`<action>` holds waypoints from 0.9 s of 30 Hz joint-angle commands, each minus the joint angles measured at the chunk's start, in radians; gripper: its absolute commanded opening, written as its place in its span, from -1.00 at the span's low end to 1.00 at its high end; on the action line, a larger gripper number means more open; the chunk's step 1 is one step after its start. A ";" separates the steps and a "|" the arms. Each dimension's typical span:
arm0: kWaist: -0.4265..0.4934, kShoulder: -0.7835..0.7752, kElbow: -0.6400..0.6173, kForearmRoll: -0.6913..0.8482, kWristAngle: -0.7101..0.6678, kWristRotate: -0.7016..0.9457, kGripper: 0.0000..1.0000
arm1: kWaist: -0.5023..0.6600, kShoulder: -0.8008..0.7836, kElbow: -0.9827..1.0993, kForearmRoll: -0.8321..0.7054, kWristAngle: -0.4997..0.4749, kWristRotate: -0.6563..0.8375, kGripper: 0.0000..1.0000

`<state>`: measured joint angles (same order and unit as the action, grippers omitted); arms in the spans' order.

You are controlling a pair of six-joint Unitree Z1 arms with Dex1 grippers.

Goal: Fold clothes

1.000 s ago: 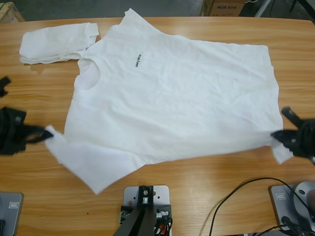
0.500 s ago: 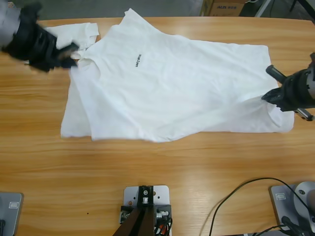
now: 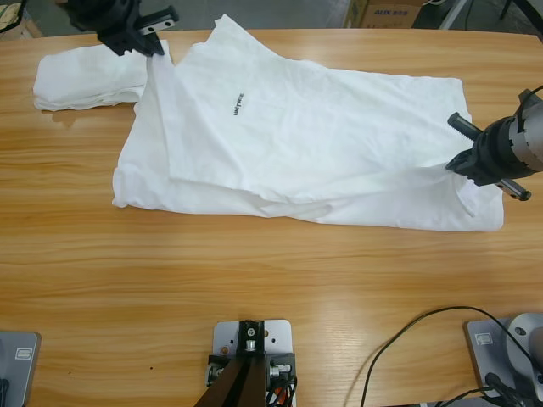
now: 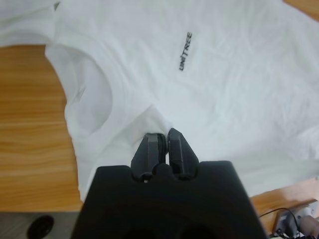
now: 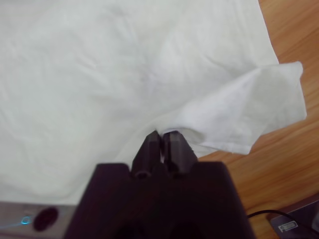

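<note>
A white T-shirt [image 3: 339, 144] with small black lettering [image 3: 237, 104] lies across the table, its near side folded up over the body. My left gripper [image 3: 155, 36] is at the far left corner, shut on a pinch of the shirt's fabric [image 4: 149, 117] near the collar [image 4: 99, 94]; the lettering [image 4: 185, 51] shows beyond it. My right gripper [image 3: 456, 164] at the right end is shut on the hem, where a corner flap [image 5: 259, 109] hangs loose. A folded white bundle [image 3: 85, 76] lies far left, beside the left gripper.
The wooden table [image 3: 254, 280] stretches toward the near edge. A cardboard box [image 3: 386, 12] stands beyond the far edge. A black cable [image 3: 407, 335] loops at the near right.
The left gripper has carried the shirt's near-left sleeve from the left edge up to the far left corner, folding that side over. The right gripper carried the hem corner toward the far edge.
</note>
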<state>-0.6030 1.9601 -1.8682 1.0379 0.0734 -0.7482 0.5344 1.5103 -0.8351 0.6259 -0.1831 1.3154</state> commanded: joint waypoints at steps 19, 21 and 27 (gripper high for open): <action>0.048 0.330 -0.407 0.106 0.059 0.117 -1.00 | -0.028 0.074 0.145 -0.162 -0.046 -0.046 -1.00; 0.048 0.347 -0.433 0.113 0.053 0.119 -1.00 | -0.029 0.083 0.145 -0.168 -0.052 -0.052 -1.00; 0.040 0.380 -0.461 0.113 0.030 0.123 -1.00 | -0.029 0.101 0.146 -0.170 -0.059 -0.054 -1.00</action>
<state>-0.5627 2.2364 -2.3048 1.1380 0.1233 -0.6397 0.5184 1.5601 -0.7114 0.4705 -0.2199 1.2753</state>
